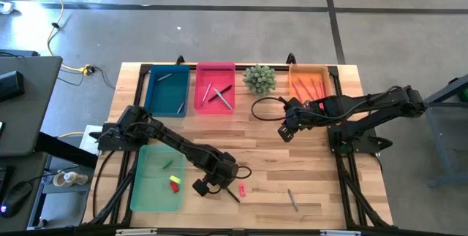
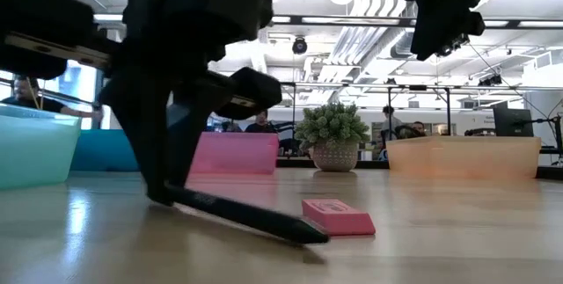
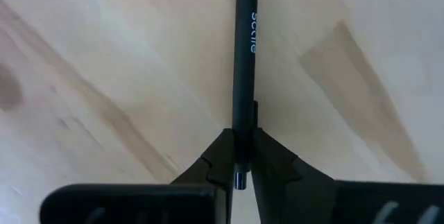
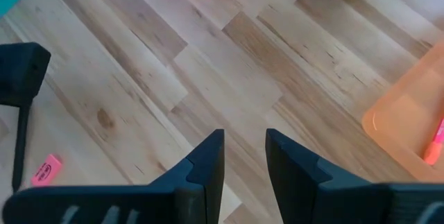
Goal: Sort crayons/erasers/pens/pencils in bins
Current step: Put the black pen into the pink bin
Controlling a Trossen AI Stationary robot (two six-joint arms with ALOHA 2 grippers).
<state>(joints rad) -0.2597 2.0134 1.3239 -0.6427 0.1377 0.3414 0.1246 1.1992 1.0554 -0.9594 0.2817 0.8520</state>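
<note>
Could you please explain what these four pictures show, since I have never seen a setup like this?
Two dark robot arms work at a wooden table. One picture looks straight down, one looks level across the tabletop, and two come from cameras on the arms' wrists. At the back stand a teal bin, a pink bin, a small plant and an orange bin; a pale-green bin sits near the front. The left gripper is shut on a black pen, beside a pink eraser. The right gripper hangs open over bare wood.
</note>
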